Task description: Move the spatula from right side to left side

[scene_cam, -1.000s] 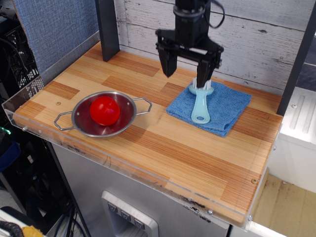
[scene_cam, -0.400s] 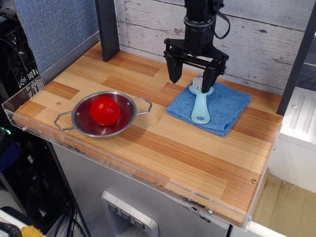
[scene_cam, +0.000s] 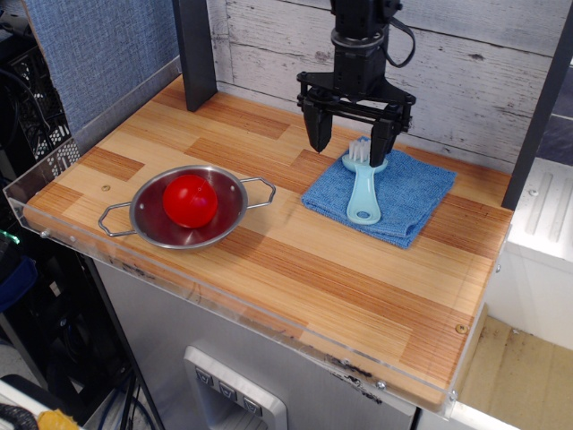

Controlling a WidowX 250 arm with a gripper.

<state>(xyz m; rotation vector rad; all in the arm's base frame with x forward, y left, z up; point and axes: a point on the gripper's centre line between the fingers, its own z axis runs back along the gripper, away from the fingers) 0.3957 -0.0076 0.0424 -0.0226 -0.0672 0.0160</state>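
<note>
Your gripper [scene_cam: 350, 141] hangs with jaws spread wide, the brush-like spatula [scene_cam: 363, 187] lying unheld just below on the cloth [scene_cam: 412, 193], its bristled head by one finger, while the bowl [scene_cam: 148, 221] sits well off leftward.

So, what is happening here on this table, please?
One robot arm is working over a wooden table. Its gripper is open and hangs just above the bristled head of a light-blue spatula, which lies on a blue cloth on the right side. The spatula is not yet picked up. On the left stands a metal bowl with a red ball inside. The spatula is meant to go to the left side.
</note>
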